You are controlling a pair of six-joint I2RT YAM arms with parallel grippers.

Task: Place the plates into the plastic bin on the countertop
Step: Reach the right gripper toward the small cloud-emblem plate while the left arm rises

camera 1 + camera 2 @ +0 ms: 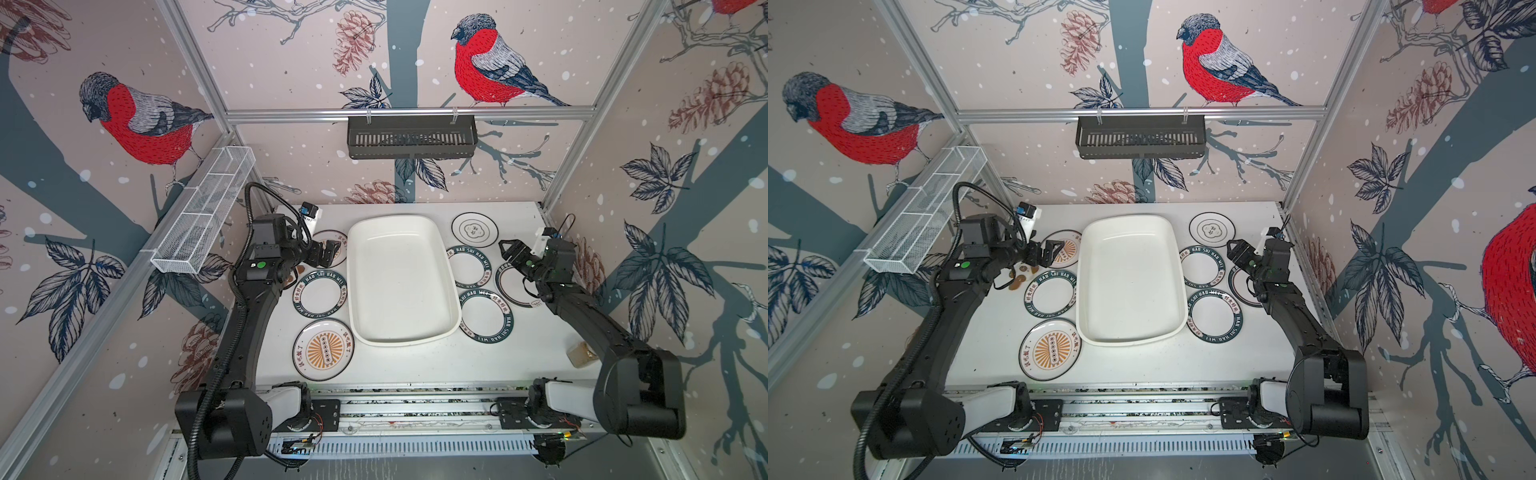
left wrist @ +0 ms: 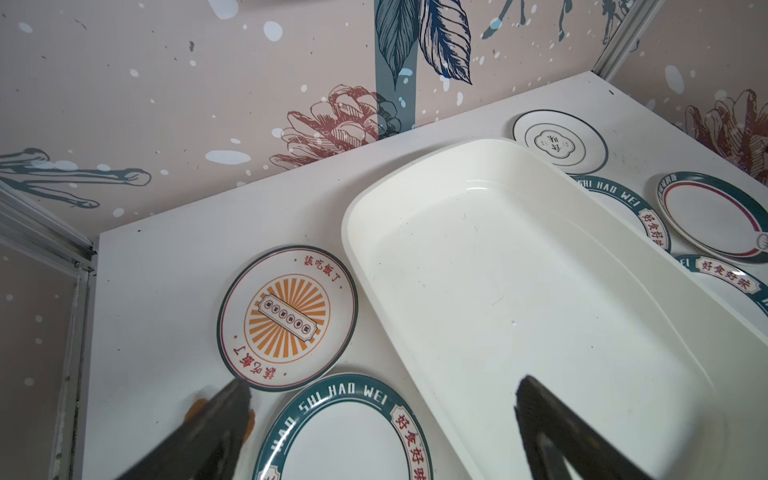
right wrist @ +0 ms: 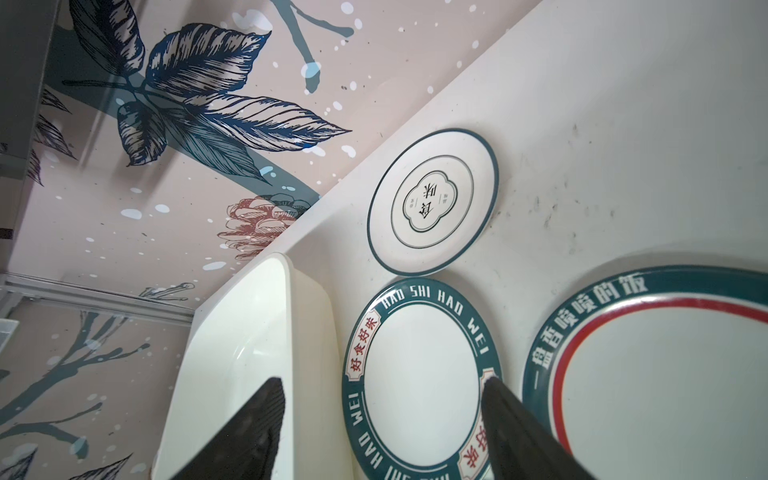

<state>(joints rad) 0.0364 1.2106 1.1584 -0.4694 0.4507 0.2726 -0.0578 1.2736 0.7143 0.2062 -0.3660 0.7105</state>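
The large white rectangular plastic bin stands empty. Seven round white printed plates lie flat on the white countertop on either side of the bin; none is loaded. Left gripper and right gripper hover beside the bin, jaws apart, holding nothing.

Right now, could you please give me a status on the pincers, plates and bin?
Left pincer open over far sunburst plate; right pincer open above right-side plates. Bin empty, seven plates on countertop. Nothing over the bin.
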